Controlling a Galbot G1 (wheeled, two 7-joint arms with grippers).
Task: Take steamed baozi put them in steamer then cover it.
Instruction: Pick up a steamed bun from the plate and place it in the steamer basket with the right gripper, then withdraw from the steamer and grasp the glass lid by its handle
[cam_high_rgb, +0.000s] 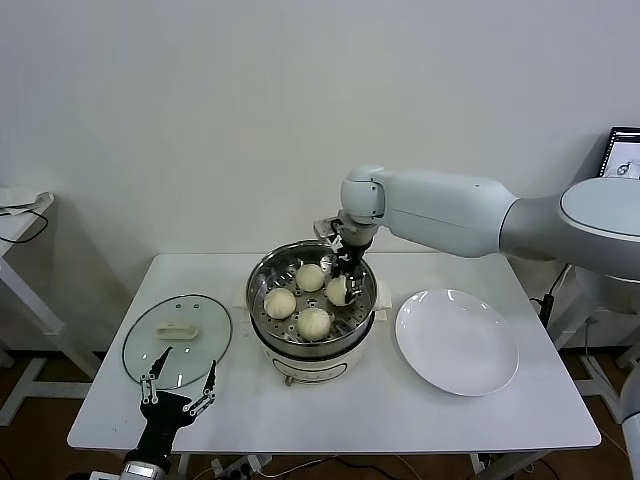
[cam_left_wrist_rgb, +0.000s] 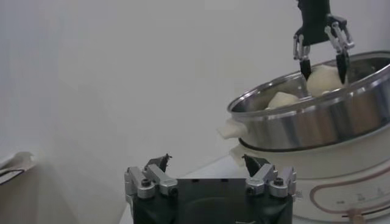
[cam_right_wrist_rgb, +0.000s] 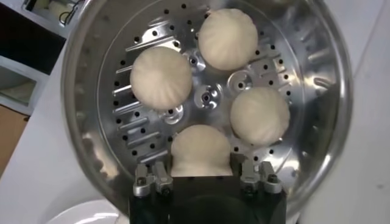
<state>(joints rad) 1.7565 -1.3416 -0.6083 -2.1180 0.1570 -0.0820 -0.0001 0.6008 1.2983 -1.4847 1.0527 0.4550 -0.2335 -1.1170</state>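
The steel steamer (cam_high_rgb: 262, 282) stands on its white base at the table's middle. Three baozi (cam_high_rgb: 311, 277) (cam_high_rgb: 280, 302) (cam_high_rgb: 314, 322) lie on its perforated tray. My right gripper (cam_high_rgb: 344, 288) reaches down into the pot and is shut on another baozi (cam_right_wrist_rgb: 201, 145), which sits low on the tray at the right side. The glass cover (cam_high_rgb: 150, 350) with its white handle (cam_high_rgb: 178, 329) lies flat on the table at the left. My left gripper (cam_high_rgb: 178, 385) is open and empty, hovering near the cover's front edge.
A flat white plate (cam_high_rgb: 457, 341) lies bare to the right of the steamer. The left wrist view shows the steamer's wall (cam_left_wrist_rgb: 317, 119) and my right gripper (cam_left_wrist_rgb: 322, 70) above it. A wall stands close behind the table.
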